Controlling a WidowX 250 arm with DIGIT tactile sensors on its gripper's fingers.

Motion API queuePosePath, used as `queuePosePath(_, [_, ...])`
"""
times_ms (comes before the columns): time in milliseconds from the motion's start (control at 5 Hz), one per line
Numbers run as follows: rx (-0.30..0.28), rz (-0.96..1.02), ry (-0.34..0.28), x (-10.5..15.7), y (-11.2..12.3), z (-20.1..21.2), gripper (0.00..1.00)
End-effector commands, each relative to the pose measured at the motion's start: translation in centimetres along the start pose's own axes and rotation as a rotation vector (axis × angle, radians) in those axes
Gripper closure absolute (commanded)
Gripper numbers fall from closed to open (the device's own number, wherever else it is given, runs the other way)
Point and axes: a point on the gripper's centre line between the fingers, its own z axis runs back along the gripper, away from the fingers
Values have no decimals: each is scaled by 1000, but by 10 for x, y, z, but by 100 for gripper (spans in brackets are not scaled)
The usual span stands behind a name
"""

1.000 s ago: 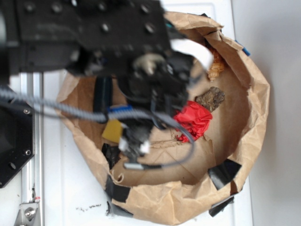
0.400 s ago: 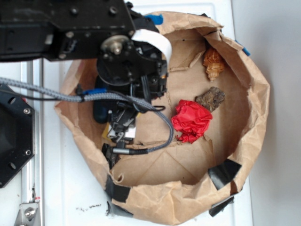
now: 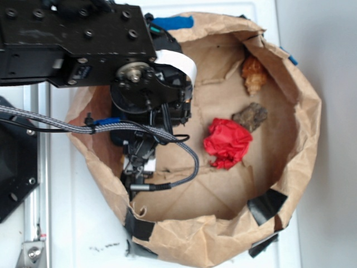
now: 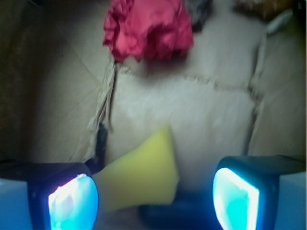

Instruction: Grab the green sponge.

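Looking down from the outside view, the black arm (image 3: 100, 44) has slid further to the left edge of the paper bag (image 3: 301, 111) than it was a moment ago. The yellow sponge that peeked out under it before is now hidden by the arm. The gripper (image 3: 136, 167) hangs low near the bag's left wall, and a gray cable (image 3: 184, 148) loops around it. Off to the gripper's side, well apart, lies a red crumpled cloth (image 3: 227, 142). Past that sit a brown lump (image 3: 250, 116) and an orange thing (image 3: 254, 73), both still where they were. All three lie on the bag's floor. Black tape (image 3: 266, 204) sticks to the bag's rim. The green sponge cannot be seen from here, because the arm covers that spot.

In the wrist view, the two fingers (image 4: 72, 203) are wide apart, with nothing held between them. The yellow sponge (image 4: 139, 175) lies on the bag floor between them, closer to the left finger. A dark rounded shape, the green sponge (image 4: 168, 213), sits just under the yellow one's wide end, right at the bottom edge, between the fingers. It is blurry. Far ahead of the gripper (image 4: 153, 201) is the red cloth (image 4: 148, 26).
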Motion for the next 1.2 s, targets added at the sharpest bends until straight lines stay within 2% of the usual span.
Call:
queuePosePath(0, [-37, 148, -40, 11, -9, 1, 0])
queuePosePath(200, [-33, 198, -65, 14, -15, -8, 0])
queuePosePath(400, [-35, 192, -76, 11, -11, -14, 0])
queuePosePath(600, [-53, 214, -70, 9, -4, -22, 0])
queuePosePath(1000, [-24, 216, -41, 9, -2, -28, 0])
